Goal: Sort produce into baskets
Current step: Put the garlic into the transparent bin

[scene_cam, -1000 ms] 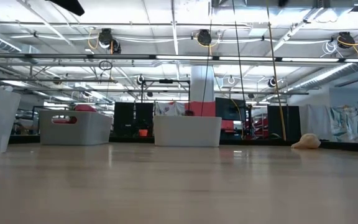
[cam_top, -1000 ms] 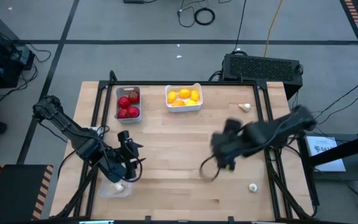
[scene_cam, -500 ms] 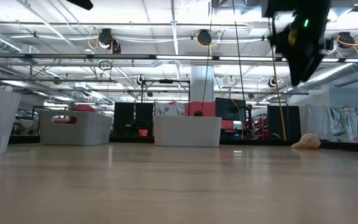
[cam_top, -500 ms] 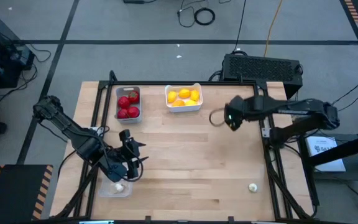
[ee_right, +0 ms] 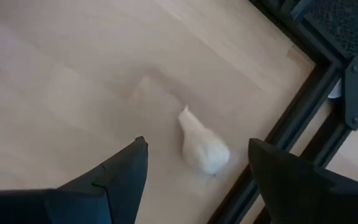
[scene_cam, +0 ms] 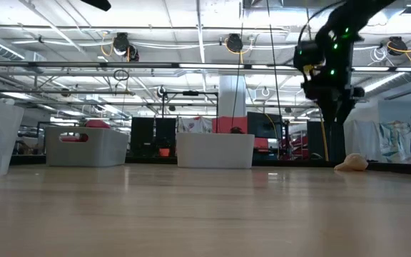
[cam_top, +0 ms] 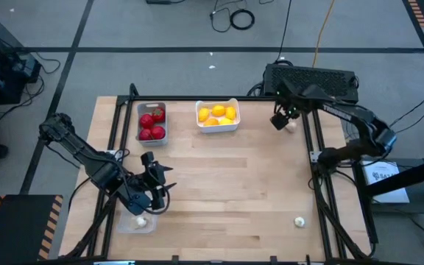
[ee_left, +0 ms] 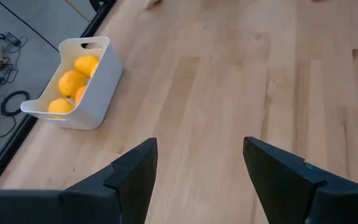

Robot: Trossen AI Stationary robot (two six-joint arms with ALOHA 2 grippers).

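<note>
My right gripper [cam_top: 280, 121] hangs open above a white garlic bulb [ee_right: 202, 148] lying on the table at the far right; the bulb also shows in the high view [cam_top: 291, 126] and the low view [scene_cam: 351, 163]. My left gripper [cam_top: 156, 193] is open and empty over the table's near left, just beyond the clear tray [cam_top: 136, 221], which holds a garlic bulb [cam_top: 140, 219]. Red tomatoes [cam_top: 152, 124] fill the grey tray [cam_top: 138, 122]. Yellow fruits [cam_top: 217, 114] lie in the white tray [cam_top: 217, 126]. A second loose garlic bulb [cam_top: 299, 221] lies at the near right.
A black frame rail [ee_right: 291, 118] runs along the table's right edge close to the far garlic bulb. A dark box [cam_top: 311, 79] stands beyond the far right corner. Bare wood [cam_top: 234, 184] lies across the table's middle.
My right gripper has swung from the table's middle toward the far right corner, ending above the garlic bulb there and lower than half a second ago. My left arm has kept still.
</note>
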